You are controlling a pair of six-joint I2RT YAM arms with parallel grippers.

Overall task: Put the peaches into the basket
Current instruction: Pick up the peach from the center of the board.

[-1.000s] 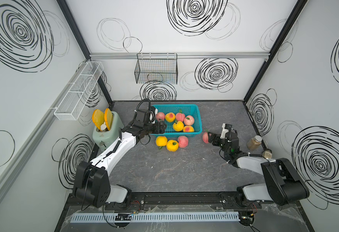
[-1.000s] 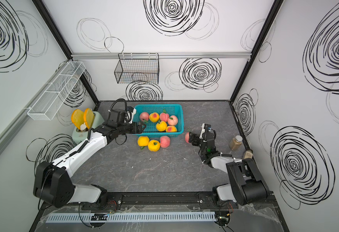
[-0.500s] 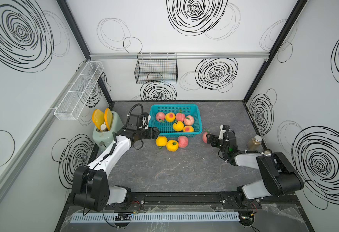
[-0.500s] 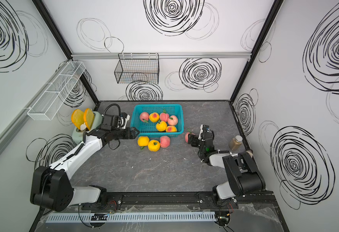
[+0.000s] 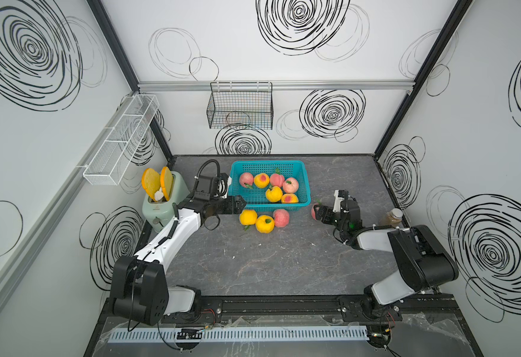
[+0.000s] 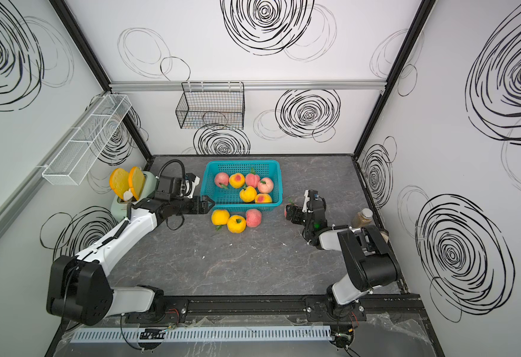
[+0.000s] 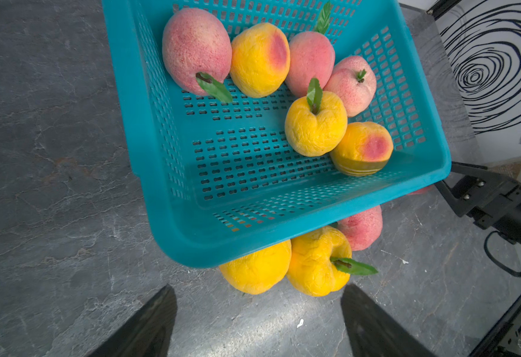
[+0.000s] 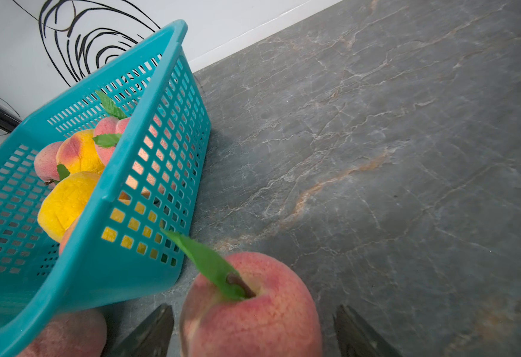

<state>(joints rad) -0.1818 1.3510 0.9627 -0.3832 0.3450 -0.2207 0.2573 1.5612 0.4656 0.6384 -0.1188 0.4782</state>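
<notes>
Here, the right gripper [image 5: 318, 213] gapes around a pink peach [image 8: 253, 318] at centre right; a skewed squeeze could roll it away. The open left gripper [image 5: 242, 204] may bump the basket [image 5: 305, 180].

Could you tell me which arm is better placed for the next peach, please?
Probably right: the right gripper, jaws open, straddles a fuzzy pink peach beside the turquoise lattice basket; the left gripper is short of the yellow peaches.
</notes>
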